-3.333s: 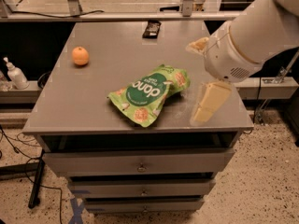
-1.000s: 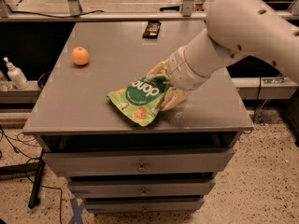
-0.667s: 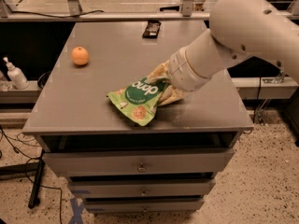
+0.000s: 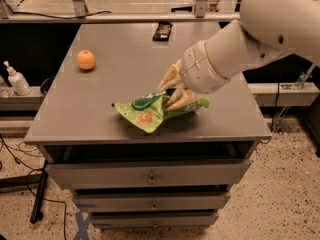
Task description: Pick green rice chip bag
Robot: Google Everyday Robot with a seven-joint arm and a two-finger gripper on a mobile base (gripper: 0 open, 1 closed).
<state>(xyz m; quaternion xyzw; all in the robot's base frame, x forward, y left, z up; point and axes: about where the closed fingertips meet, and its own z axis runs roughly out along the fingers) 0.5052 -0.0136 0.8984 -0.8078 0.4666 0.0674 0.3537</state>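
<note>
The green rice chip bag [image 4: 144, 111] lies crumpled near the front middle of the grey table [image 4: 120, 74]. It is light green, with a dark green oval and pictures of chips. My gripper [image 4: 173, 94] reaches in from the right on a thick white arm. Its tan fingers [image 4: 169, 80] are closed around the bag's right half and pinch it into a fold. The bag's left end still rests on the tabletop. The part under the fingers is hidden.
An orange fruit [image 4: 86, 60] sits at the table's left. A small dark flat packet [image 4: 162, 30] lies at the back edge. A white pump bottle [image 4: 15, 79] stands on a ledge to the left. Drawers [image 4: 150, 176] run below the tabletop.
The gripper came down from the right onto the bag and closed on it. The bag is now squeezed and folded, its left end shifted slightly to the left.
</note>
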